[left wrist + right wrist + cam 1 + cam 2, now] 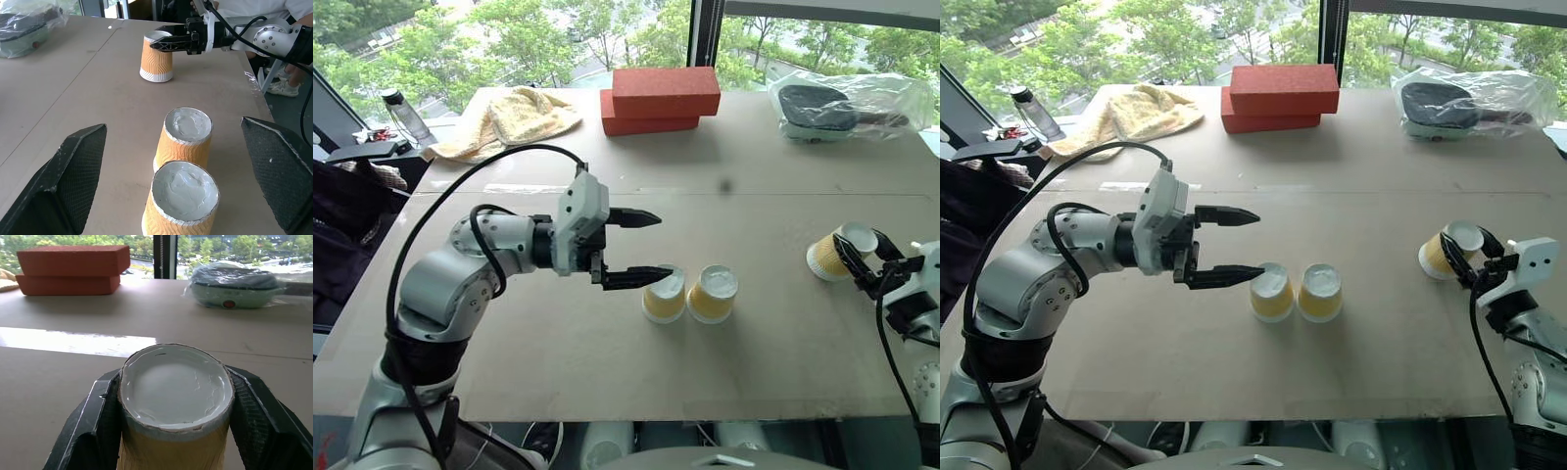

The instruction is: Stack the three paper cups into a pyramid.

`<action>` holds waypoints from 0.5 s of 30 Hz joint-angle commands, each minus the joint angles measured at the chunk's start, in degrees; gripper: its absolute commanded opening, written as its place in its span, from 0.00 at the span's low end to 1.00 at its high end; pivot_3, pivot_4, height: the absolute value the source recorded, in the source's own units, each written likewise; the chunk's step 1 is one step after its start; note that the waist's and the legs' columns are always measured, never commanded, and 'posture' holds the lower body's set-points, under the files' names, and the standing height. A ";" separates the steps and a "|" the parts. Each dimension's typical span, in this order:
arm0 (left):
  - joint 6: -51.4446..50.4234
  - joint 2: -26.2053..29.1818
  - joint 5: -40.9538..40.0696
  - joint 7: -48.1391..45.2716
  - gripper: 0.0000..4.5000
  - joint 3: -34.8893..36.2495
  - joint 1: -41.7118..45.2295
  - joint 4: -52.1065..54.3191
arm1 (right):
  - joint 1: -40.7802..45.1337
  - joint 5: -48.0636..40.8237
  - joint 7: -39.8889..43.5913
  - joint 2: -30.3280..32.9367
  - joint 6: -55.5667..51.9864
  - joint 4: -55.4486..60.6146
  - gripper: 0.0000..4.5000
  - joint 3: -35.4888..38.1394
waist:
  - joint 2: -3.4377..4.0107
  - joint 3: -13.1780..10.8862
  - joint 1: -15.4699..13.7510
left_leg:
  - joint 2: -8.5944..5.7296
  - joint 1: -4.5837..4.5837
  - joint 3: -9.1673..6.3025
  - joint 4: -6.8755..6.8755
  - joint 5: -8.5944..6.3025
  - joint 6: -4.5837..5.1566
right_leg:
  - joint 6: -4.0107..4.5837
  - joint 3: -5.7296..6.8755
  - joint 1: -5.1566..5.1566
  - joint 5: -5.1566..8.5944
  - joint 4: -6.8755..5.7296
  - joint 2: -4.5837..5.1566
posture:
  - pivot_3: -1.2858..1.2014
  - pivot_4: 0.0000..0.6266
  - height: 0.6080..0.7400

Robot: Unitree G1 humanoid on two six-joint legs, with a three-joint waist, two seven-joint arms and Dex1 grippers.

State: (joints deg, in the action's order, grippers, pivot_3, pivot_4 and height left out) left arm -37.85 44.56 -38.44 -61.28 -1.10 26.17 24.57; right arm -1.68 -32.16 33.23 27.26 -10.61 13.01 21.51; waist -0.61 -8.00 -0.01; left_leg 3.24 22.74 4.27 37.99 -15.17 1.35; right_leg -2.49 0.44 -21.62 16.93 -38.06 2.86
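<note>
Overhead, tan table (607, 372) beside windows (803, 29).

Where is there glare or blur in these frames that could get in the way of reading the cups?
Right wrist view: a bright glare band lies across the table behind the held cup; the cup itself is sharp, while the red bricks look slightly soft. Left wrist view: both near cups are crisp. Left eye view: soft daylight, faint shadows, and a pale reflection strip on the table.
</note>
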 commanded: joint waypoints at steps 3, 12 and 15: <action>0.84 3.05 -4.81 -4.41 1.00 5.73 -3.23 3.14 | 5.36 -12.26 3.17 4.47 -11.19 15.10 0.50 -4.89 | -0.01 -0.01 0.40 | 0.03 0.01 -0.04 -0.02 0.00 0.00 | 0.00 0.04 0.01 0.00 0.02 0.01 | 0.52 0.24 0.93; 3.78 6.58 -2.76 -7.07 1.00 6.42 -10.42 4.29 | 13.47 -16.94 6.71 8.87 -20.44 24.08 0.50 -16.09 | -0.07 -0.04 0.07 | 0.03 0.05 -0.05 -0.04 -0.08 0.13 | 0.00 0.15 0.01 0.00 0.08 0.12 | 0.52 0.24 0.93; 4.25 6.40 -2.39 -6.42 1.00 6.36 -11.44 4.74 | 14.70 -17.13 8.27 9.65 -21.48 24.38 0.50 -17.61 | -0.10 -0.05 -0.15 | 0.02 0.06 -0.08 -0.03 -0.14 0.24 | 0.00 0.18 0.00 0.00 0.09 0.14 | 0.52 0.24 0.93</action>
State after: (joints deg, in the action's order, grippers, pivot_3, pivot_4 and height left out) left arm -34.64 50.39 -40.84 -68.22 4.13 14.93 27.04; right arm 12.32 -48.39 40.28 35.91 -31.67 35.42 3.81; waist -0.71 -8.05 -0.16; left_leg 3.26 22.81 4.18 37.96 -15.32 1.59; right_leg -2.49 0.63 -21.62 16.94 -37.97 2.99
